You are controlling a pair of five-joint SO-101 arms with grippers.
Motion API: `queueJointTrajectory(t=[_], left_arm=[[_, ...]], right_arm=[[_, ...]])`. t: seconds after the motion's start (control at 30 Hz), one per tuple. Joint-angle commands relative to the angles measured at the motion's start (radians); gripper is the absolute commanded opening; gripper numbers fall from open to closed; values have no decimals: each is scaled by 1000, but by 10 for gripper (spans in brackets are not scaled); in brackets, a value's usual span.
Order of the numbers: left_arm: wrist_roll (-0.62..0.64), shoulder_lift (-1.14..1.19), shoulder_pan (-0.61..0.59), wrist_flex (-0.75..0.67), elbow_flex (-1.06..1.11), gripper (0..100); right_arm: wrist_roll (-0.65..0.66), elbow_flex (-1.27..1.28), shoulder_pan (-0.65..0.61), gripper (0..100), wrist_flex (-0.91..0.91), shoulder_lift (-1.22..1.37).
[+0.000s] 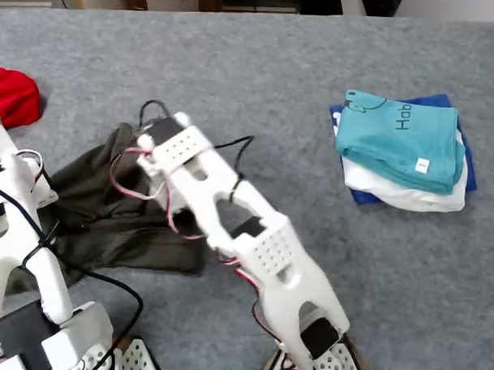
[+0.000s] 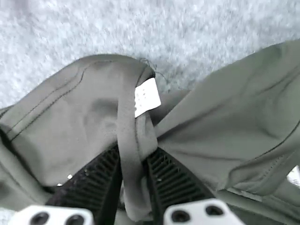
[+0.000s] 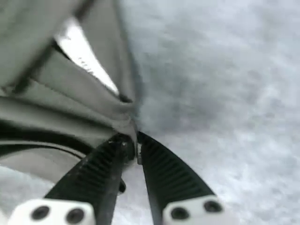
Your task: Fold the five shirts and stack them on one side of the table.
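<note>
- The grey, felt-like counter [image 1: 316, 66] carries everything. On the right side of it sits a neat stack: a folded teal shirt [image 1: 399, 137] on top of a folded white shirt [image 1: 401, 194], with a folded blue shirt [image 1: 466, 172] underneath.
- A crumpled dark olive-green shirt [image 1: 92, 204] lies at the left-centre of the counter, well apart from the stack. A bunched red cloth [image 1: 13, 96] sits at the far left edge, probably the fifth shirt.
- The left claw [image 2: 134, 157] is clamped on a narrow band of the olive shirt, the neckline by the look of it, just below a small white sewn-in label [image 2: 146, 97].
- The right claw [image 3: 134, 140] is pinched closed on a folded edge of the same olive fabric, low over the counter.
- Handling, as I judge it: the cloth is thin, light and limp. It will sag and bunch between the two grips rather than hold any shape.
- It looks smooth enough to slip from a shallow pinch, so a deep bite is safer.
- The best places to hold are the doubled, stitched parts — collar band, shoulder seams, hem corners — with the two grips spread well apart so the shirt hangs flat.
- A single loose layer would drag the rest of the shirt along and leave creases.
</note>
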Motion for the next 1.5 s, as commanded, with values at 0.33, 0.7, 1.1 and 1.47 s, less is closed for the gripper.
queueJointTrajectory(t=[0.33, 0.7, 1.1, 1.47], left_arm=[[-9, -5, -3, 17, -15, 18], [-3, -5, 89, 18, -11, 19], [87, -18, 72, 115, -17, 274], [-23, -134, -141, 167, -26, 274]], right_arm=[[184, 977, 295, 2, -141, -806], [379, 1340, 519, 2, -163, -1245], [178, 1147, 245, 245, -338, -1170], [-8, 667, 85, 44, -468, -595]])
